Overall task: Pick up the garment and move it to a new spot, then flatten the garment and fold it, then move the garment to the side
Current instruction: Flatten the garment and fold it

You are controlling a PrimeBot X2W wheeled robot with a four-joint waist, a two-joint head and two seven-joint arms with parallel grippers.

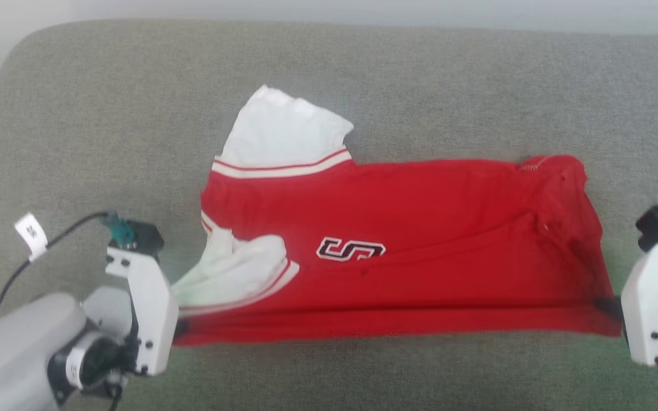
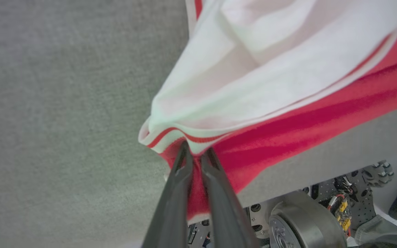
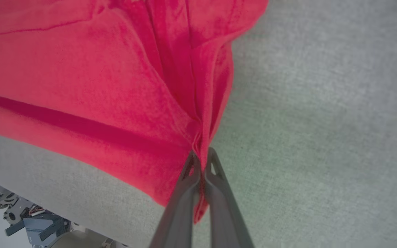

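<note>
The red garment lies stretched across the grey cushion, with white lining and striped trim turned out at its left end and a dark logo near its middle. My left gripper is shut on the garment's near left corner; the left wrist view has its dark fingers pinching red fabric and trim. My right gripper is shut on the near right corner, where the right wrist view has the fingers clamping bunched red cloth. The near hem runs taut between the two grips.
The grey cushion extends well beyond the garment on all sides, with its front edge close to both grippers. Below that edge, parts of the robot base and a wheel show. A cable with a white tag hangs by my left wrist.
</note>
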